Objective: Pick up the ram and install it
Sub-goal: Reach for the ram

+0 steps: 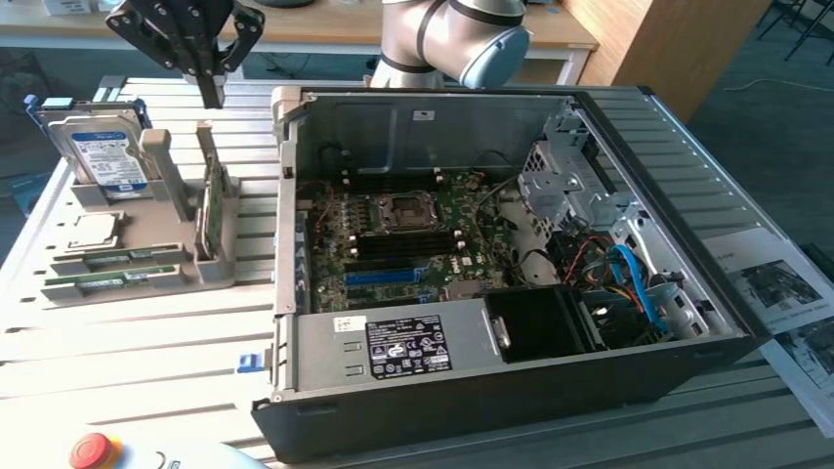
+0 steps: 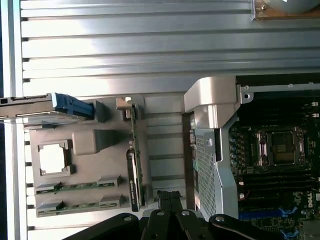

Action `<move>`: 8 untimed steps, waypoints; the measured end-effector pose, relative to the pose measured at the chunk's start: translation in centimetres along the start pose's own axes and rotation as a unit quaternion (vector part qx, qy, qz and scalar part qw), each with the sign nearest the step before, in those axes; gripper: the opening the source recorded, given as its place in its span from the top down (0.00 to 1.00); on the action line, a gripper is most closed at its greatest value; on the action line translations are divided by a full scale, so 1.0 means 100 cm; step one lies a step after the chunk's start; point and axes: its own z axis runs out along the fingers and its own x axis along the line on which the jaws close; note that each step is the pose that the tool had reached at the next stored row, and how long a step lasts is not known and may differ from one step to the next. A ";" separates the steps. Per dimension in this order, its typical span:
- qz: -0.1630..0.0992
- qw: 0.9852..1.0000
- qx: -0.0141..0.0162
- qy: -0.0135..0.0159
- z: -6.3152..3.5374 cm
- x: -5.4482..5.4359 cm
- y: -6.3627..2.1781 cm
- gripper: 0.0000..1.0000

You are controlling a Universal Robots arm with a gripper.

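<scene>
A green expansion card (image 1: 213, 210) stands upright in a grey holder (image 1: 195, 274) to the exterior view's left of the open computer case (image 1: 521, 381). Two green ram sticks (image 1: 115, 260) lie flat in the holder's front slots. My black gripper (image 1: 210, 96) hangs shut and empty above and behind the upright card, apart from it. In the wrist view the upright card (image 2: 133, 150) runs edge-on to the left of my shut gripper (image 2: 170, 196). The motherboard (image 1: 417, 244) lies exposed inside the case, with dark memory slots (image 1: 404, 250) beside the processor socket (image 1: 404, 210).
A silver hard drive (image 1: 98, 151) stands at the back of the holder, with a square processor chip (image 1: 89, 231) lying in front of it. A red stop button (image 1: 94, 449) sits at the near edge. Printed sheets (image 1: 782, 288) lie beside the case. Cables (image 1: 639, 283) crowd the drive bay.
</scene>
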 end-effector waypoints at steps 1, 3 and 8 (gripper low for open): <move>0.000 1.000 0.000 0.000 0.0000 0.002 0.0007 0.90; 0.000 1.000 0.000 0.000 0.0001 0.006 0.0021 0.90; 0.000 1.000 0.000 0.000 0.0004 0.016 0.0056 0.90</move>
